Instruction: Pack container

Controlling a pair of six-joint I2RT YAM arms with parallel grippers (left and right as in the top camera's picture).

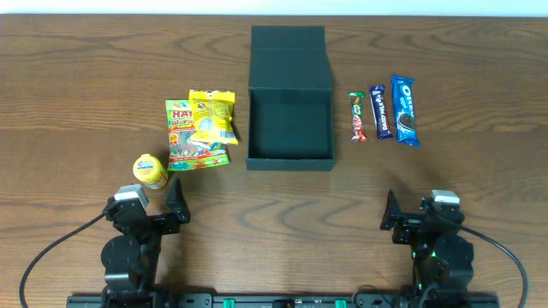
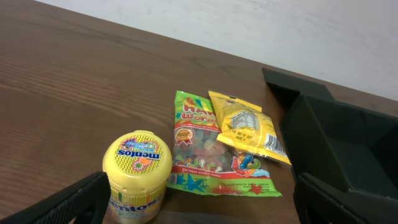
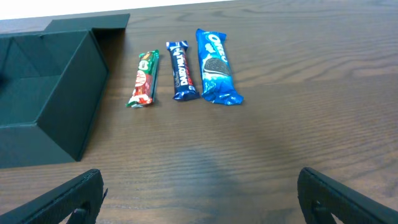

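The dark teal container (image 1: 289,120) stands open and empty at the table's middle, its flap lid folded back. It also shows in the left wrist view (image 2: 336,143) and the right wrist view (image 3: 50,106). Left of it lie a green gummy bag (image 1: 193,144), a yellow bag (image 1: 212,115) partly on top of it, and a yellow Mentos tub (image 1: 150,171). Right of it lie a red-green bar (image 1: 357,116), a dark blue bar (image 1: 380,111) and a blue Oreo pack (image 1: 405,109). My left gripper (image 1: 158,203) is open and empty just in front of the tub (image 2: 137,171). My right gripper (image 1: 417,210) is open and empty.
Bare wooden table lies between both grippers and the container's front wall. In the right wrist view the three bars (image 3: 181,70) lie side by side well ahead of the right gripper (image 3: 199,193). A pale wall runs along the table's far edge.
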